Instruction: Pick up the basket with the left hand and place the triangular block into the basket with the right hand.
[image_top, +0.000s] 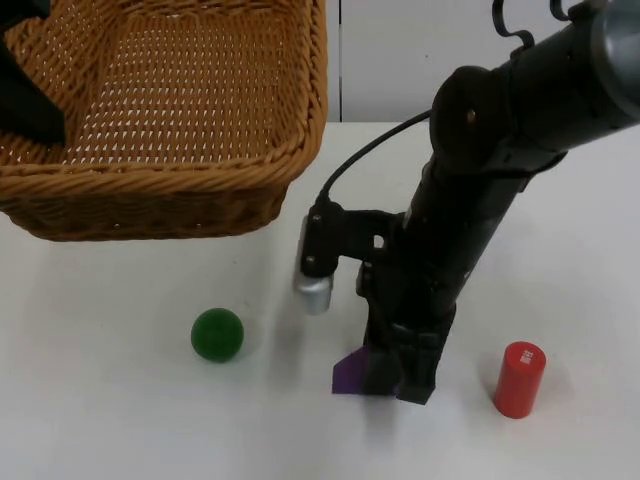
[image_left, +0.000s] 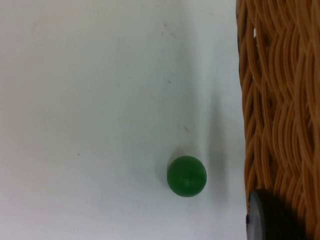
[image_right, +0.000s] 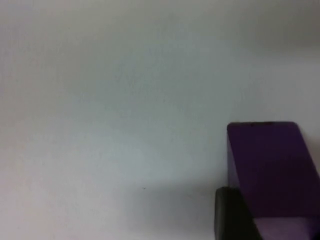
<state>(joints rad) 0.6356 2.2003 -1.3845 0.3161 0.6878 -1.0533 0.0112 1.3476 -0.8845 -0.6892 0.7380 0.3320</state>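
Observation:
The wicker basket (image_top: 160, 110) hangs at the back left, raised off the table, with my left gripper (image_top: 25, 90) shut on its left rim. The basket's woven wall (image_left: 280, 100) runs beside a black fingertip (image_left: 270, 220) in the left wrist view. The purple triangular block (image_top: 348, 373) sits low at the table's front, right of centre. My right gripper (image_top: 398, 380) reaches straight down and is shut on it. In the right wrist view a black fingertip (image_right: 235, 215) presses against the side of the purple block (image_right: 270, 165).
A green ball (image_top: 217, 334) lies on the table in front of the basket, also seen as the green ball (image_left: 186, 175) near the basket wall. A red cylinder (image_top: 519, 379) stands right of the right gripper. The white table top (image_top: 120, 420) is bare at the front left.

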